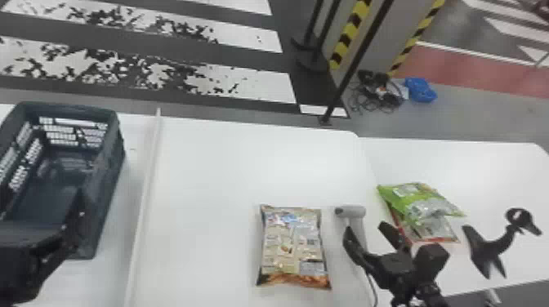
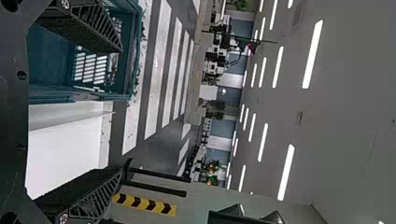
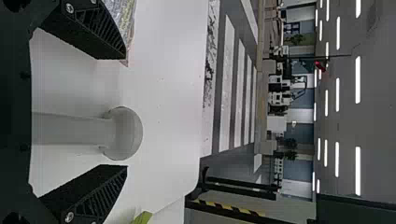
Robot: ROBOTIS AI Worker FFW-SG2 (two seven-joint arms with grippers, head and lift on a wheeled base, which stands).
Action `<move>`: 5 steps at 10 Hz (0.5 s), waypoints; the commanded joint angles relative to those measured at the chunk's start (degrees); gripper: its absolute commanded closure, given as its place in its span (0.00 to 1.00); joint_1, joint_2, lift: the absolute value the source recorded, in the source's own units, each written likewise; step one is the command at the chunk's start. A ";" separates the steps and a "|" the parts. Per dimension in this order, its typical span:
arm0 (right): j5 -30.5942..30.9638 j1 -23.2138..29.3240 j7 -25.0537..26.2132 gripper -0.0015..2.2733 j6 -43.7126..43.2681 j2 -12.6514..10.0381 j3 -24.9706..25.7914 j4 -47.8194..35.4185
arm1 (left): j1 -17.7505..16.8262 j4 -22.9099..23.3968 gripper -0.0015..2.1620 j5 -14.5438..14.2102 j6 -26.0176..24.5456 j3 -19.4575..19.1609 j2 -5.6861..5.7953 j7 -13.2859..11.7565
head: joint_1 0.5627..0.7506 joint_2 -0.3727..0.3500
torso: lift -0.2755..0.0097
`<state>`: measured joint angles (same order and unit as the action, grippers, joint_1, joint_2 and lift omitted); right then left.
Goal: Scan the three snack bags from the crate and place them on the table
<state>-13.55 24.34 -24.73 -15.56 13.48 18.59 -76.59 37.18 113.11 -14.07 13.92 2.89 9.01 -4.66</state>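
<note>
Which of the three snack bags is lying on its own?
The beige snack bag, just left of the grey scanner; the green bag overlaps the red-edged bag.

– Where is the crate [image 1: 69, 107]?
– At the left. To its right, one snack bag [image 1: 292, 247] lies on the table [image 1: 212, 183].
– And the scanner [image 1: 354, 212]?
– Between this bag and two stacked bags [image 1: 420, 202].

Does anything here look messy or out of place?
A little: the green bag lies askew over another bag, and cables sit tangled on the floor beyond the table. I see nothing spilled.
</note>
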 commanded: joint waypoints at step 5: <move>0.46 -4.74 -2.16 0.07 13.77 2.26 0.83 5.48 | 0.52 0.09 0.03 0.00 0.88 0.80 0.40 -0.17 | 0.70 0.04 | 0.84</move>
<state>-13.13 19.95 -26.95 -3.06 15.49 19.41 -71.51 37.70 113.18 -14.06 14.56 3.55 9.34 -4.83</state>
